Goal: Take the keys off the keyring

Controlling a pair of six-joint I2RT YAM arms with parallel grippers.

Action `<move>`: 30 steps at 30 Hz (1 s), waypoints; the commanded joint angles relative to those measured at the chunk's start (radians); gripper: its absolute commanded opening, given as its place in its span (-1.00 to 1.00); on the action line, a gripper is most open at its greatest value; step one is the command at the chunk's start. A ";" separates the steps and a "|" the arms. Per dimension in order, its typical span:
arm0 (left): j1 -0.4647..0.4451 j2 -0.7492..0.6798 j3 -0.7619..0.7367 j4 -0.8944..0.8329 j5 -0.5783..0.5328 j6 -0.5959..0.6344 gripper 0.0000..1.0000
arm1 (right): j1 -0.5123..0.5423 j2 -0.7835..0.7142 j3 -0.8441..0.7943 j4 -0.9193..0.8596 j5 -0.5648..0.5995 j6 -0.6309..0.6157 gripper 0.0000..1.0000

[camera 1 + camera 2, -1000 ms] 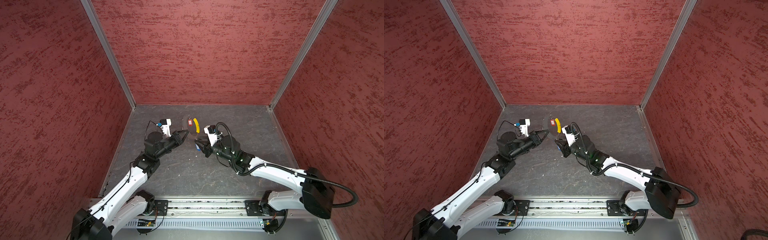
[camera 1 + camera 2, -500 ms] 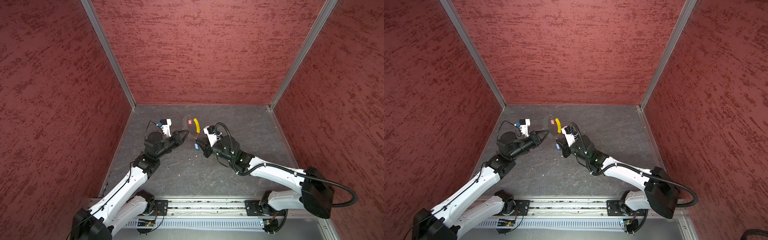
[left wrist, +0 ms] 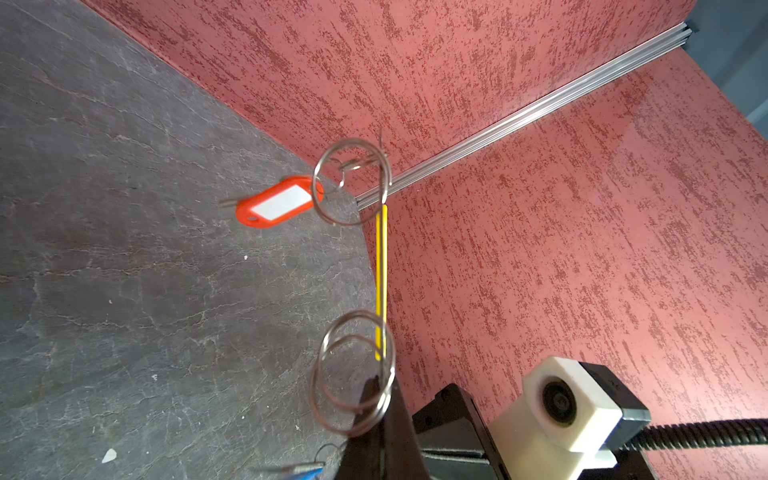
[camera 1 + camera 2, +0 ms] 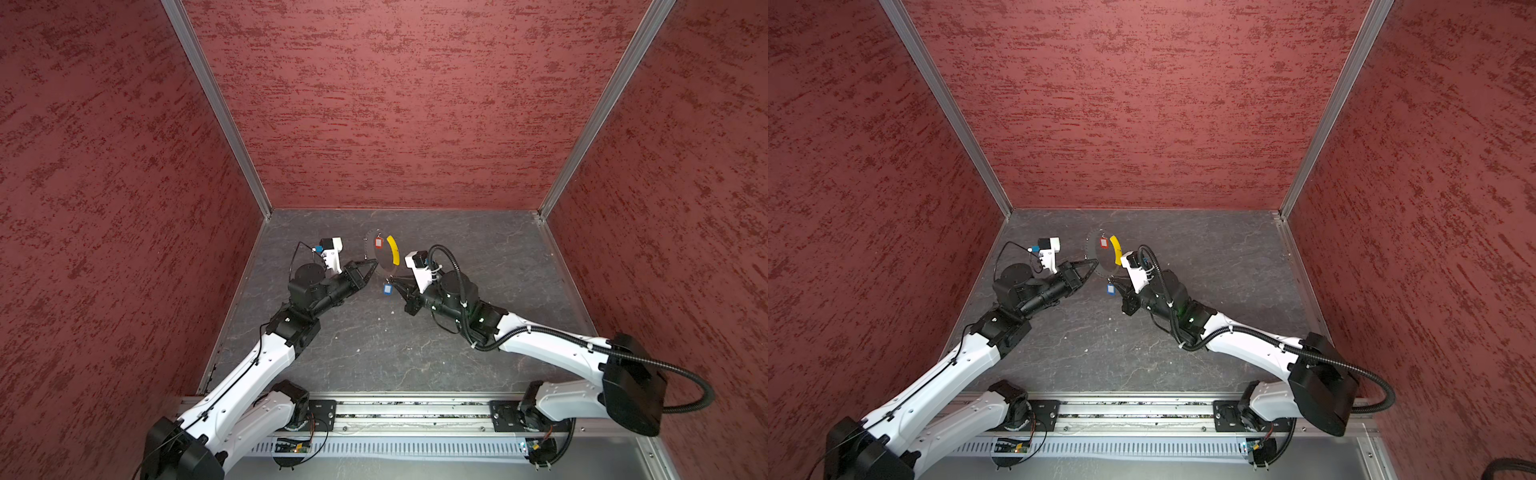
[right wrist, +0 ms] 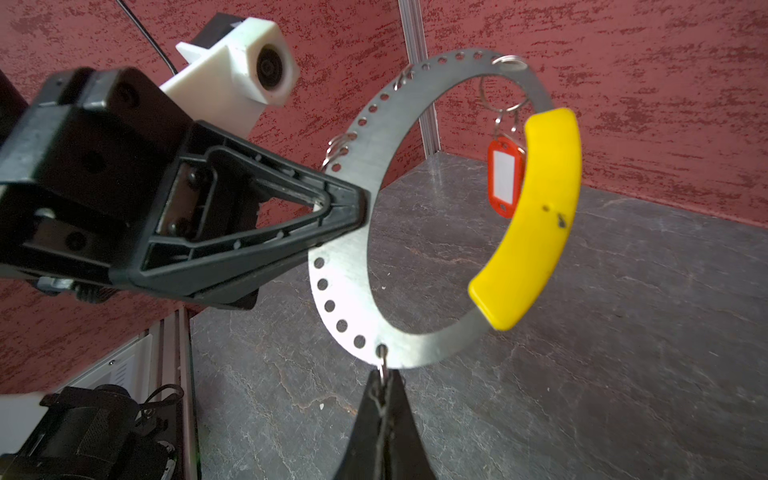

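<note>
Keyring (image 5: 345, 270): flat perforated silvery band, yellow segment (image 5: 540, 216), red tag (image 5: 505, 178).

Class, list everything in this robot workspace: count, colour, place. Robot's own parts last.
flat silvery metal keyring with punched holes: one, silver, held above the table
curved yellow plastic segment: one, yellow, on the keyring
red plastic tag with white window: one, red, hanging near the keyring's top
blue plastic tag: one, blue, just below the keyring
small silvery split rings: several, silver, through the keyring's holes
stone-patterned table: one, grey, underneath
textured walls: three, red, around the table
left gripper: one, black, shut on the keyring's edge
right gripper: one, black, shut on a split ring under the keyring
</note>
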 commanded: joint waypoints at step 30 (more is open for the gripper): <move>0.032 -0.061 -0.042 -0.070 0.019 0.026 -0.34 | -0.008 -0.090 0.132 -0.189 -0.029 -0.081 -1.00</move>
